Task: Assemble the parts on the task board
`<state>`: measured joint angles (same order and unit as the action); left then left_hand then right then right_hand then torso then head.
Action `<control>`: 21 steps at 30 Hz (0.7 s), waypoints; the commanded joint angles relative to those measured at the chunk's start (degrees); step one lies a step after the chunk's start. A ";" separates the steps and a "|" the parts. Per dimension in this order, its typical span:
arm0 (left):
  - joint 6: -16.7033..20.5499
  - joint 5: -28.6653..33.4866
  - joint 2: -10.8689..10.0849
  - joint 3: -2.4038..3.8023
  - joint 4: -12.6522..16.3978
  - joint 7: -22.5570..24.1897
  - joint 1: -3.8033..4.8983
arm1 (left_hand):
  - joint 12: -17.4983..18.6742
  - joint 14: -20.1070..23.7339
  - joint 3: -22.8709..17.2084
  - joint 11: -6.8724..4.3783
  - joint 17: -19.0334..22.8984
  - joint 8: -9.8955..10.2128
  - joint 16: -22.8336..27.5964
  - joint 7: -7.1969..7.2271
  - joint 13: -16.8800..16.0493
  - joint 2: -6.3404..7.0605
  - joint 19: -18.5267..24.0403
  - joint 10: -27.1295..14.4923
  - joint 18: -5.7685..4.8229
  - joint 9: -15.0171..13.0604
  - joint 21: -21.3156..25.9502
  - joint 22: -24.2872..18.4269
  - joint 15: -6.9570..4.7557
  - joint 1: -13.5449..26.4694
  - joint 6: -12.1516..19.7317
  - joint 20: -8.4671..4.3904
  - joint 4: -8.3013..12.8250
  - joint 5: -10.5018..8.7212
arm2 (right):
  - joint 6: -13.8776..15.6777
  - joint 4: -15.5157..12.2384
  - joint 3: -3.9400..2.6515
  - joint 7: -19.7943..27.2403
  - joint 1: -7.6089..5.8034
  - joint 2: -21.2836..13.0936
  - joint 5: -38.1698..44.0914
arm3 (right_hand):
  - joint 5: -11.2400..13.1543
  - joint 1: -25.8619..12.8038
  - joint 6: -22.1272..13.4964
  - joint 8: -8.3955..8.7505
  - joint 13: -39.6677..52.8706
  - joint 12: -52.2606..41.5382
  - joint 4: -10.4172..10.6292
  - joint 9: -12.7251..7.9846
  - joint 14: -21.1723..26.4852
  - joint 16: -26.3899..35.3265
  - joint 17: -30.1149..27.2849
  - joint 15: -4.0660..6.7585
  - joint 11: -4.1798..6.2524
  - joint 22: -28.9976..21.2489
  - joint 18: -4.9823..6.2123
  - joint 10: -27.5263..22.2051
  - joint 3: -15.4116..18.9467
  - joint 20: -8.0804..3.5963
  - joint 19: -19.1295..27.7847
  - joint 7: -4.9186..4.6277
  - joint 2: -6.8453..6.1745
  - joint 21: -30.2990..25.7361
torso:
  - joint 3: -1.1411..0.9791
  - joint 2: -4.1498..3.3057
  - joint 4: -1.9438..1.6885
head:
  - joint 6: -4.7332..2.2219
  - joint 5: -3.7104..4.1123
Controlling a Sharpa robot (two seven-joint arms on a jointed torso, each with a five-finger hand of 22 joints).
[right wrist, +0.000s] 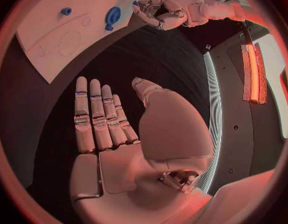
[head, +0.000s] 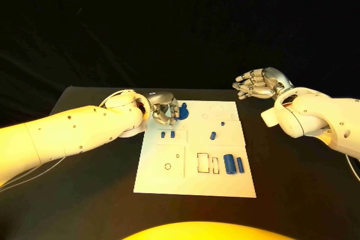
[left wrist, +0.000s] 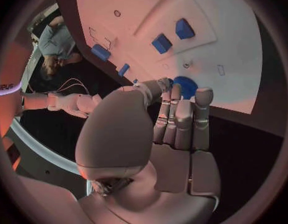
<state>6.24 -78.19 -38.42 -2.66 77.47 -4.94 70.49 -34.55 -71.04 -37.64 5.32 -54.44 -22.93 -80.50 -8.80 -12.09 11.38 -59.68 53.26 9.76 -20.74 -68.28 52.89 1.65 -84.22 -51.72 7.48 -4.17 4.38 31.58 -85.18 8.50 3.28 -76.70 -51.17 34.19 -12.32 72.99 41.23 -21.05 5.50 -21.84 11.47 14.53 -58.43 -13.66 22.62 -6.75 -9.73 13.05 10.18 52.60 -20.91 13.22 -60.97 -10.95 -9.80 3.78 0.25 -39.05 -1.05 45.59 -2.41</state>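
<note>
The left robot hand (head: 164, 111) is seen at the task board's (head: 225, 185) far left corner, fingers touching a round blue part (head: 183, 113); a grip cannot be told. The right robot hand (head: 259, 84) is held spread, empty, above the counter's (head: 300, 198) far right edge.

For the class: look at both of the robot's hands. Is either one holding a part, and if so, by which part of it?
Right hand holds nothing, fingers spread. Left hand has its fingers at a round blue part; a real hold cannot be told.

Matte black tabletop (head: 82, 198), dark surface all round. Flat white rectangular task board plate (head: 195, 185) lies directly on it at centre, long side running 12 to 6 o'clock, slightly skewed. Bare black surface shows at 9, 3 and 6 o'clock of the plate. Far tabletop edge at 12 o'clock meets dark backdrop.
</note>
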 commanded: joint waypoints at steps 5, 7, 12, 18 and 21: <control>-0.57 2.64 -0.62 0.19 -0.59 0.47 -0.03 | 0.56 -0.19 0.05 0.01 0.27 0.51 -0.09 -0.11 0.15 0.21 0.02 0.50 -1.05 0.13 -0.04 -0.19 -0.07 0.65 -0.55 0.10 0.22 -0.31 | -0.90 0.13 0.05 0.94 0.21 0.08 -0.02 | -0.19 -0.51 -0.37 -0.21 -0.12 0.36 -0.08 -0.08 -0.16 0.37 -0.11 -0.35 -0.36 -0.14 0.35 0.04 -0.25 -0.09 0.41 -2.76 -0.15 -0.17 | 0.11 -0.11 0.02 | -0.09 -0.31; -0.66 2.64 -0.58 0.18 -0.85 0.52 -0.06 | 0.56 -0.19 0.05 0.01 0.27 0.51 -0.09 -0.11 0.15 0.21 0.02 0.50 -1.05 0.13 -0.04 -0.19 -0.07 0.65 -0.55 0.10 0.22 -0.31 | -0.90 0.13 0.06 0.94 0.25 0.09 -0.03 | -0.20 -0.52 -0.37 -0.20 -0.16 0.39 -0.08 -0.09 -0.17 0.42 -0.15 -0.36 -0.37 -0.19 0.35 0.04 -0.26 -0.09 0.42 -2.78 -0.14 -0.17 | 0.13 -0.08 0.03 | -0.09 -0.36; -0.66 2.03 -0.29 0.08 -1.52 0.51 -0.21 | 0.56 -0.19 0.05 0.01 0.27 0.51 -0.09 -0.11 0.15 0.21 0.02 0.50 -1.05 0.13 -0.04 -0.19 -0.07 0.65 -0.55 0.10 0.22 -0.31 | -0.90 0.11 0.06 0.96 0.33 0.13 -0.03 | -0.22 -0.54 -0.37 -0.19 -0.24 0.43 -0.09 -0.11 -0.18 0.50 -0.21 -0.37 -0.39 -0.30 0.35 0.04 -0.28 -0.07 0.43 -2.81 -0.12 -0.16 | 0.05 -0.04 0.03 | -0.06 -0.52; -0.88 1.17 0.15 -0.21 -2.46 0.35 -0.41 | 0.66 -0.16 0.06 0.04 0.34 0.58 -0.08 -0.13 0.18 0.25 0.03 0.51 -1.05 0.16 -0.04 -0.17 -0.04 0.70 -0.56 0.12 0.25 -0.30 | -0.84 0.11 0.07 0.95 0.37 0.15 -0.03 | -0.22 -0.55 -0.37 -0.18 -0.27 0.45 -0.10 -0.11 -0.19 0.53 -0.24 -0.38 -0.40 -0.34 0.35 0.04 -0.28 -0.07 0.43 -2.82 -0.12 -0.16 | 0.09 -0.02 0.00 | -0.05 -0.71; -1.07 0.72 0.36 -0.39 -3.14 0.22 -0.64 | 0.68 -0.21 0.04 0.03 0.25 0.60 -0.10 -0.13 0.19 0.24 0.05 0.54 -1.04 0.16 -0.03 -0.19 -0.04 0.69 -0.59 0.13 0.27 -0.29 | -0.80 0.09 0.07 0.97 0.39 0.18 -0.03 | -0.23 -0.56 -0.37 -0.18 -0.30 0.47 -0.10 -0.12 -0.20 0.57 -0.27 -0.39 -0.41 -0.38 0.35 0.04 -0.28 -0.06 0.44 -2.84 -0.12 -0.16 | 0.08 -0.07 0.06 | -0.04 -0.81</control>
<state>5.99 -76.72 -38.20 -3.05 74.48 -4.96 69.93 -34.07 -71.04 -37.64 5.32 -54.14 -22.64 -80.50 -9.00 -11.95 11.63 -59.68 53.25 9.77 -20.65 -68.27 52.75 1.65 -83.97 -51.92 7.48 -4.18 4.39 31.49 -85.04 8.57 3.38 -76.36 -51.04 34.05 -12.32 73.00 41.23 -21.05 5.23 -21.61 11.47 14.48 -58.43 -13.43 22.41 -6.75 -9.72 12.72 10.18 52.61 -20.91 13.22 -60.97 -10.96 -9.80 3.78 0.32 -39.10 -1.02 45.53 -3.15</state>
